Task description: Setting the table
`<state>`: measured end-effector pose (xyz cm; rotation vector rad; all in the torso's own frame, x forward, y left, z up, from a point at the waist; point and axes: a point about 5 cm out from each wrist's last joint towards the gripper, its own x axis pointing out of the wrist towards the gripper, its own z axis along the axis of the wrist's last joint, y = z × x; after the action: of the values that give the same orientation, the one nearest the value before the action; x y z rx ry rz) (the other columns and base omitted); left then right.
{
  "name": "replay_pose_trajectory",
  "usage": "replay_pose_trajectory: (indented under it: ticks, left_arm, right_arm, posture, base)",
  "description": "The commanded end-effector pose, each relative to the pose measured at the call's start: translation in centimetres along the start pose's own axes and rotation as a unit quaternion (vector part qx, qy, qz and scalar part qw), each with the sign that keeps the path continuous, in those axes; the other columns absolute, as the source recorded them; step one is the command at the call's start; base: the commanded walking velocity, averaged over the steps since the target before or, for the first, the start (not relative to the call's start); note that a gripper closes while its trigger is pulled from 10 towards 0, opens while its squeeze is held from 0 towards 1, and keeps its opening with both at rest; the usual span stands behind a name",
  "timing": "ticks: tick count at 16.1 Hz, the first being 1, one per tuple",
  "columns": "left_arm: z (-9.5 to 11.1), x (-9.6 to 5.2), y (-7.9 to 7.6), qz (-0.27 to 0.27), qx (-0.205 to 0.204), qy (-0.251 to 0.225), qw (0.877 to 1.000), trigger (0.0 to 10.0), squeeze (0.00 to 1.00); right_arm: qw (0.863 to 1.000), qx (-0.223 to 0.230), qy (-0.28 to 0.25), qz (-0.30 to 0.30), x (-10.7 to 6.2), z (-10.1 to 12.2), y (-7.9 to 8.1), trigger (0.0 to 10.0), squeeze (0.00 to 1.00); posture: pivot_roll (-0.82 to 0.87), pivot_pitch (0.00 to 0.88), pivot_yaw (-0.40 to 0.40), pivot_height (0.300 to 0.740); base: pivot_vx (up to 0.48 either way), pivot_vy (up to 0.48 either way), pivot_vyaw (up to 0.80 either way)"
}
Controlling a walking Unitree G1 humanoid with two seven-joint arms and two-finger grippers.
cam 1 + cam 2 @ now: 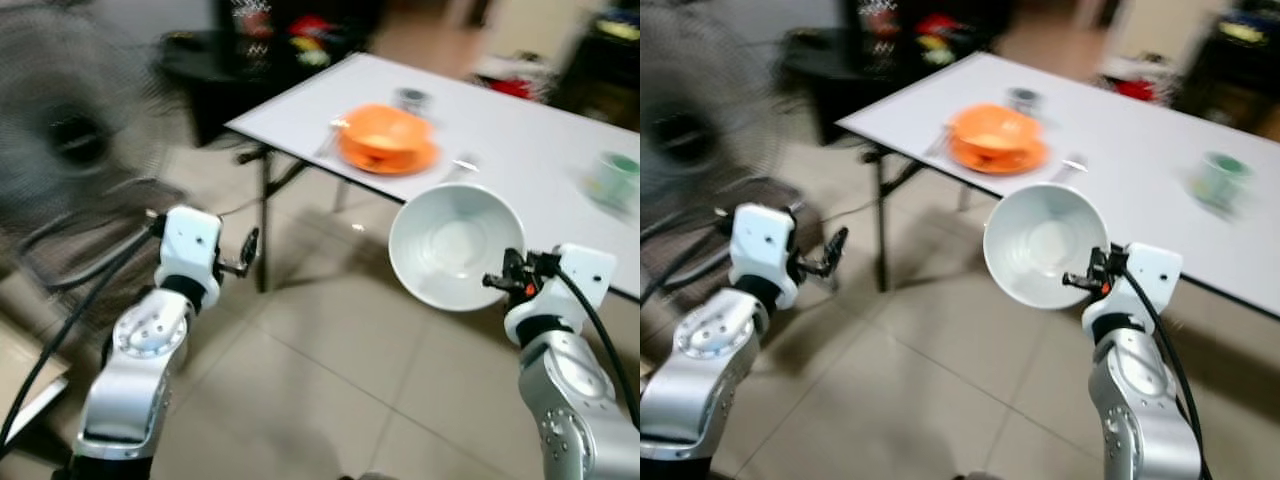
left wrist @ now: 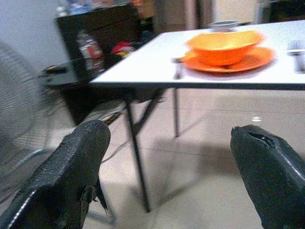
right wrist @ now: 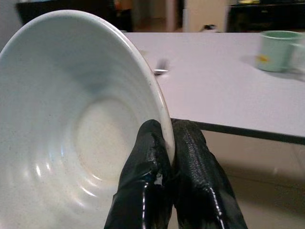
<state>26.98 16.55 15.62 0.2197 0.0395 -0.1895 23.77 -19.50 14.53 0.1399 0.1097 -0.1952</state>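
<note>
My right gripper (image 1: 505,280) is shut on the rim of a white bowl (image 1: 455,245), which I hold tilted on its side in front of the white table (image 1: 500,130). In the right wrist view the two black fingers (image 3: 188,157) pinch the white bowl (image 3: 71,124) by its edge. An orange bowl on an orange plate (image 1: 388,142) sits on the table near its left corner, with cutlery (image 2: 178,69) beside it. A green mug (image 1: 620,178) stands at the table's right. My left gripper (image 1: 245,255) is open and empty, held above the floor left of the table.
A standing fan (image 1: 60,130) is at the far left. A dark cabinet (image 1: 260,50) with bright items stands behind the table. The table's black legs (image 1: 264,225) come down onto the tiled floor (image 1: 330,380) between my arms.
</note>
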Motion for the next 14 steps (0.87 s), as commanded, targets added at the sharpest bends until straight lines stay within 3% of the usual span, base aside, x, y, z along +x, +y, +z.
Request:
replay_pose_trajectory:
  ticks: [1, 4, 8, 14]
  left_arm:
    - [0.8, 0.1, -0.4, -0.007, -0.003, -0.017, 1.0, 10.0, 0.0]
    - [1.1, -0.2, -0.9, -0.036, -0.014, -0.026, 0.999, 10.0, 0.0]
    - [1.3, 0.1, -1.6, -0.056, -0.018, -0.029, 0.998, 10.0, 0.0]
    - [1.2, -0.3, -1.8, -0.066, -0.021, -0.025, 0.997, 10.0, 0.0]
  right_arm:
    - [1.0, -0.001, -0.028, 0.006, 0.2, 1.3, 0.2, 10.0, 0.0]
    - [1.0, 0.013, -0.014, 0.017, -0.3, 1.0, 0.1, 10.0, 0.0]
    - [1.0, 0.007, -0.026, 0.014, 0.6, 1.8, 0.0, 10.0, 0.0]
    - [0.999, 0.037, -0.011, 0.021, 0.4, 1.5, 0.1, 10.0, 0.0]
  posture:
    - [0.03, 0.0, -0.037, 0.74]
    - [0.04, 0.0, -0.052, 0.74]
    - [0.03, 0.0, -0.054, 0.74]
    - [0.03, 0.0, -0.062, 0.74]
  base:
    - [0.0, 0.0, -0.75]
    - [0.0, 0.0, -0.76]
    - [0.0, 0.0, -0.77]
    - [0.269, 0.0, -0.78]
